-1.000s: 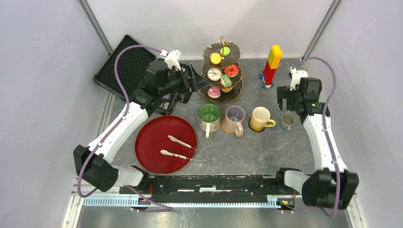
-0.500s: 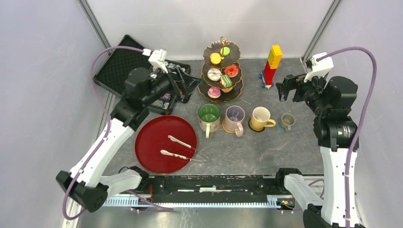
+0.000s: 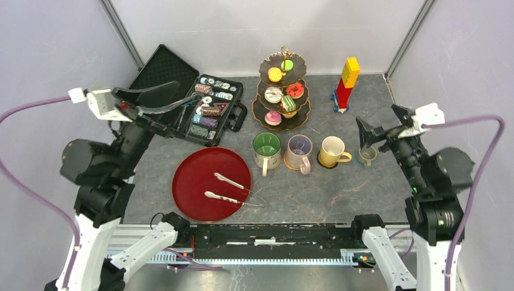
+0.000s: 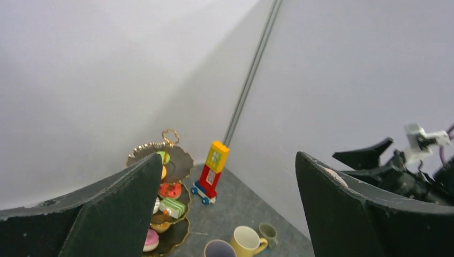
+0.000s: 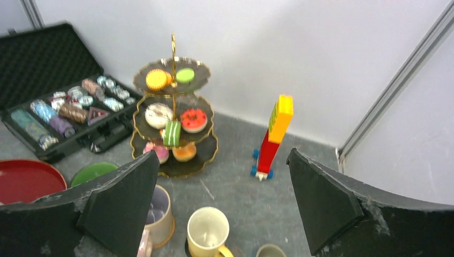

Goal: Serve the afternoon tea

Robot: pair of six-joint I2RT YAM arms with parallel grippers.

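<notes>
The three-tier dark stand (image 3: 300, 120) stands at the back centre with macarons (image 3: 275, 74), donuts (image 3: 295, 90) and a green striped cake (image 3: 288, 103) on its tiers. In front of it runs a row of mugs: green-lined (image 3: 267, 145), lilac (image 3: 299, 147), yellow (image 3: 331, 149) and small grey (image 3: 366, 155). My left gripper (image 3: 179, 95) hangs high at the left, open and empty, well apart from the stand. My right gripper (image 3: 376, 121) hovers high above the grey mug, open and empty. The right wrist view looks down between its fingers on the stand (image 5: 206, 155) and yellow mug (image 5: 209, 230).
A round red tray (image 3: 194, 179) with metal tongs (image 3: 229, 180) lies front left. An open black case of poker chips (image 3: 209, 108) sits back left. The red-and-yellow block tower (image 3: 347, 83) stands back right. Grey walls close in on three sides.
Both arms have risen and pulled back towards the near edge. The left gripper has swung away from the stand to the far left; the right has lifted over the grey mug.
</notes>
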